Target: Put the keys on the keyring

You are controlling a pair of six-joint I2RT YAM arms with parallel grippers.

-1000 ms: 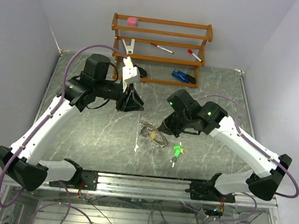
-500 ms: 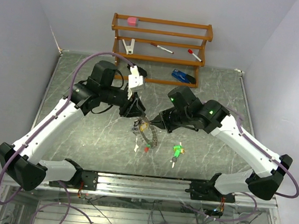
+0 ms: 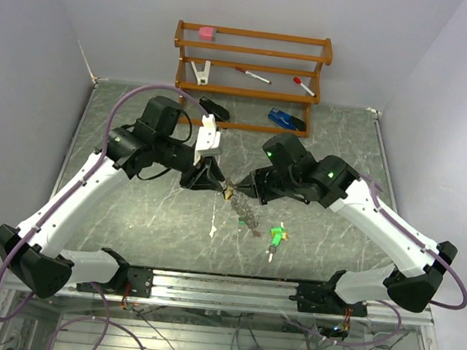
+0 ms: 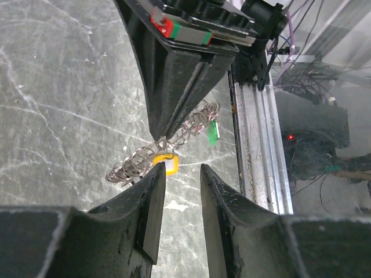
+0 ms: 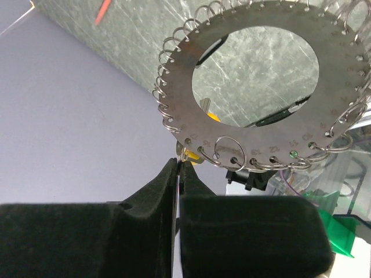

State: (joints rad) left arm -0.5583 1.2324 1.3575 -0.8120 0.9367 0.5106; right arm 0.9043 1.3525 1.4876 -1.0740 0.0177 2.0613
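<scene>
I see the keyring (image 3: 246, 213) at mid tabletop (image 3: 156, 219). A key (image 3: 275, 236) lies just right of it; a rack (image 3: 251, 61) stands behind.

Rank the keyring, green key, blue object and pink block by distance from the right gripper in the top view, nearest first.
1. keyring, pinched in the right gripper.
2. green key, on the table, toward the near edge.
3. blue object, at the foot of the rack.
4. pink block, on the rack's top shelf.
</scene>
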